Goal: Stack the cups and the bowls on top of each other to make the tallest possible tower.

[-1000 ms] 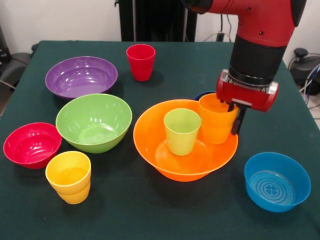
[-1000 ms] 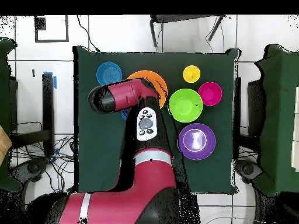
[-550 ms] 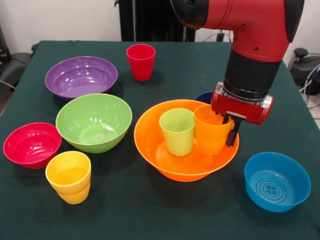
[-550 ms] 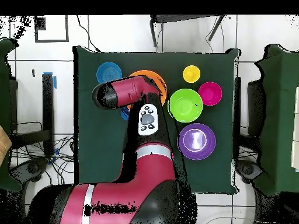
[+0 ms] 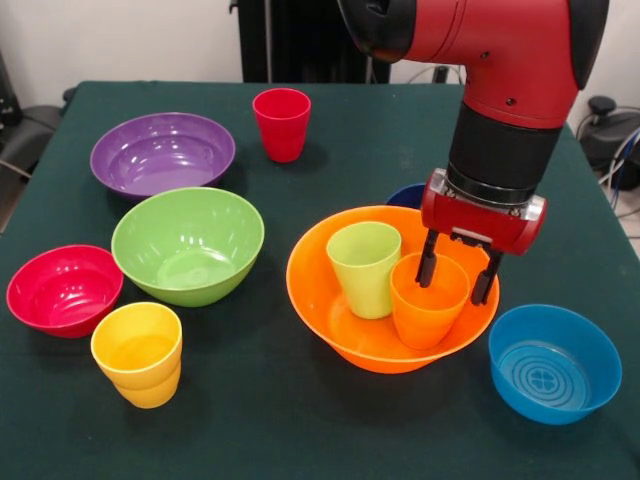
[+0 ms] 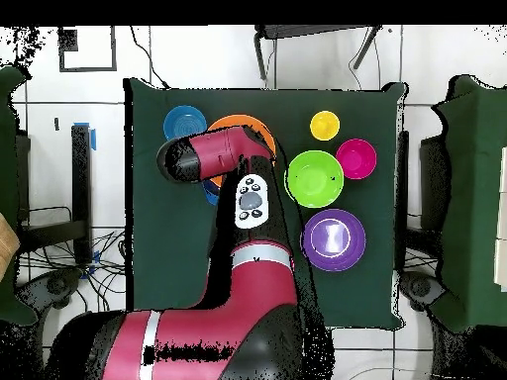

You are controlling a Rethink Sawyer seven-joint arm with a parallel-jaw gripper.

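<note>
Your hand [image 5: 458, 272] hangs over the orange cup [image 5: 428, 300], one finger dipping inside the rim and the other outside it on the far-right wall, but it is open, not clamped on that wall, and has let go of the cup. The cup sits inside the big orange bowl [image 5: 340, 325], touching the light green cup [image 5: 365, 268] beside it, both mouth up. That bowl is the widest piece, so it makes sense as the tower's base.

The rest wait loose on the table [image 5: 300, 420]: purple bowl [image 5: 163, 152], lime green bowl [image 5: 187, 245], red bowl [image 5: 64, 290], light blue bowl [image 5: 553, 362], red cup [image 5: 282, 123], yellow cup [image 5: 138, 353]. A dark blue bowl [image 5: 408, 194] peeks out behind the orange one.
</note>
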